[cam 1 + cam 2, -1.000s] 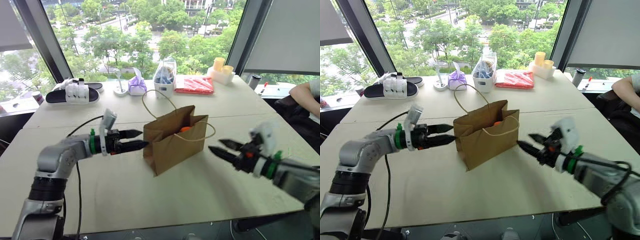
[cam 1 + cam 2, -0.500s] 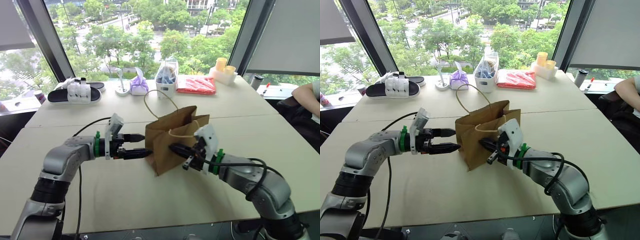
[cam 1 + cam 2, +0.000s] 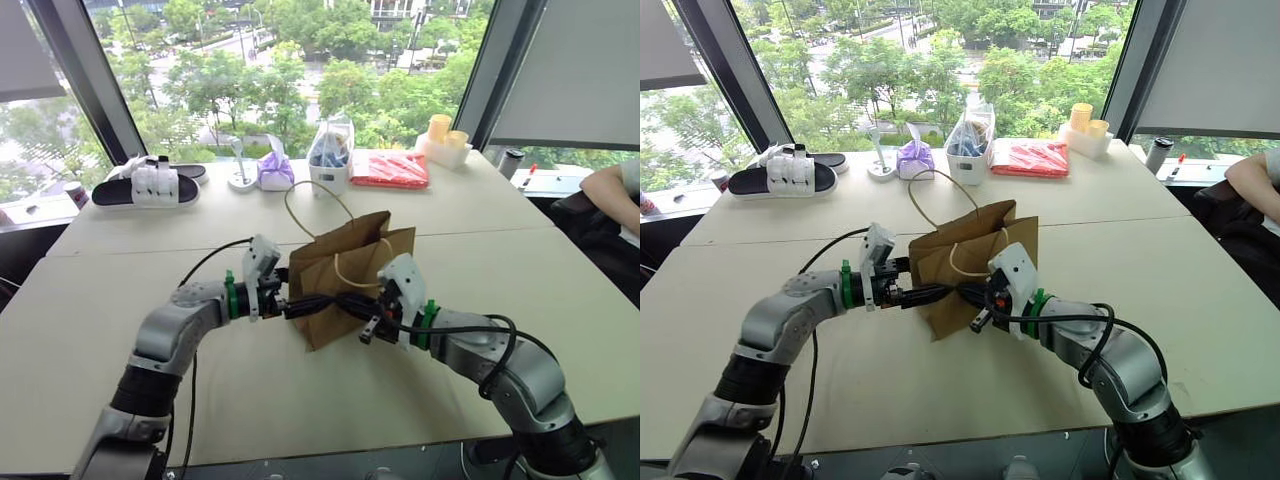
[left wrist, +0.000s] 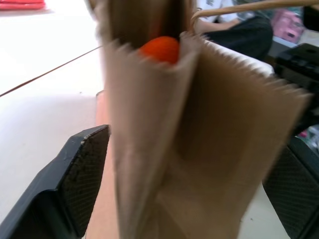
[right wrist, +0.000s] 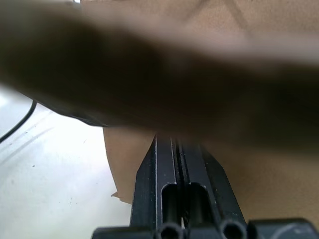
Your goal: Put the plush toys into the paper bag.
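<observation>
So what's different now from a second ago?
Both arms closed in on the paper bag. The right end effector swung in from the far right and shut against the bag's front. The left end effector slid in around the bag's near edge. The bag and orange toy stayed put.

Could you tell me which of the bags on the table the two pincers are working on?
The brown paper bag with cord handles at mid-table, between the left pincer and right pincer. The clear plastic bag and purple pouch sit untouched by the window.
</observation>
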Robot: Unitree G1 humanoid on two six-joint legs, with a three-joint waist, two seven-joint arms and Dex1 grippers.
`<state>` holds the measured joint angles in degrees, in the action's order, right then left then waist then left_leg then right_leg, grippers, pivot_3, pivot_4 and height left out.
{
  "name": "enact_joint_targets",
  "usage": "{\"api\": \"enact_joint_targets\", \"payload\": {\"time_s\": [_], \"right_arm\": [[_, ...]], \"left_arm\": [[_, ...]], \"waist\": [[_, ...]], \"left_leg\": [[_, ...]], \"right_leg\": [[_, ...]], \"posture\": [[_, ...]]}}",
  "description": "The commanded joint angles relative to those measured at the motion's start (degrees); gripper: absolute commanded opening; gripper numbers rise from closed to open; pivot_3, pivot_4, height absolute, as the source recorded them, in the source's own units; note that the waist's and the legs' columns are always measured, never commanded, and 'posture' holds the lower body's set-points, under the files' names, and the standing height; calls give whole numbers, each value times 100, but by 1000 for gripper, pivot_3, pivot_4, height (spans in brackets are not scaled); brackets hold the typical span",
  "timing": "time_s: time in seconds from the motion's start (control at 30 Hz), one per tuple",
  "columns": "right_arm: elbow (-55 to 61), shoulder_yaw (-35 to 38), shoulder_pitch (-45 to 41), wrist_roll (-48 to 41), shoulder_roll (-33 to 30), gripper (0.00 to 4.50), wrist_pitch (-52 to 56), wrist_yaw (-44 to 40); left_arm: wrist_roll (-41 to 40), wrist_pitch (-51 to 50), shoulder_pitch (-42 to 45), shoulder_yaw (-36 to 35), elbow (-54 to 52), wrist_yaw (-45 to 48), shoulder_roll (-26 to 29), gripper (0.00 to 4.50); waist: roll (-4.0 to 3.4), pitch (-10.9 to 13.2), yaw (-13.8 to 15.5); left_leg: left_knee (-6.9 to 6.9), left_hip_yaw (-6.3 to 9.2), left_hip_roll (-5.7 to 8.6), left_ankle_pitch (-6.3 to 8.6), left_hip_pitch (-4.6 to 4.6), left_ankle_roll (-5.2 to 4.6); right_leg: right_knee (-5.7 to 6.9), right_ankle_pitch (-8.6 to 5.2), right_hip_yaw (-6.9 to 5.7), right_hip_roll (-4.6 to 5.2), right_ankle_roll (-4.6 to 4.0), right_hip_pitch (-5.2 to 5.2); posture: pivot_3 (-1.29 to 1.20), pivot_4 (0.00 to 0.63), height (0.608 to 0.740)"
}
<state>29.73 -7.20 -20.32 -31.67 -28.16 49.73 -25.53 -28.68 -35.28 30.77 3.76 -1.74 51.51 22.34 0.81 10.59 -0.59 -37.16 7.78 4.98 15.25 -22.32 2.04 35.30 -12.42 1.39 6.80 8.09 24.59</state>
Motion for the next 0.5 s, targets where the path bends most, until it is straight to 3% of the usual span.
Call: {"api": "enact_joint_targets", "payload": {"time_s": [0.03,0.2,0.37,0.5], "right_arm": [[453,301,88,-90,-82,0,48,37],[1138,1042,636,-388,-510,0,430,61],[1504,1797,939,-693,-843,0,736,128],[1525,2366,1008,-833,-1138,0,876,125]], "left_arm": [[-16,117,-33,-83,-157,-144,-70,2713],[-131,6,50,-139,-126,-254,-165,113],[-71,245,369,10,248,183,-168,50],[-37,799,1362,53,1574,1380,-118,50]], "waist": [[0,0,0],[0,0,25],[0,0,18],[1,0,43]], "left_leg": [[-1,0,1,0,0,0],[-1,1,2,0,-2,0],[-2,-2,2,0,-2,-1],[-5,-6,2,0,-1,-1]], "right_leg": [[0,0,0,1,0,-1],[-3,0,-2,1,0,-2],[-2,0,-3,0,0,-3],[-3,0,-4,0,0,-7]], "posture": [[0,150,740],[0,150,740],[0,150,740],[0,150,740]]}}
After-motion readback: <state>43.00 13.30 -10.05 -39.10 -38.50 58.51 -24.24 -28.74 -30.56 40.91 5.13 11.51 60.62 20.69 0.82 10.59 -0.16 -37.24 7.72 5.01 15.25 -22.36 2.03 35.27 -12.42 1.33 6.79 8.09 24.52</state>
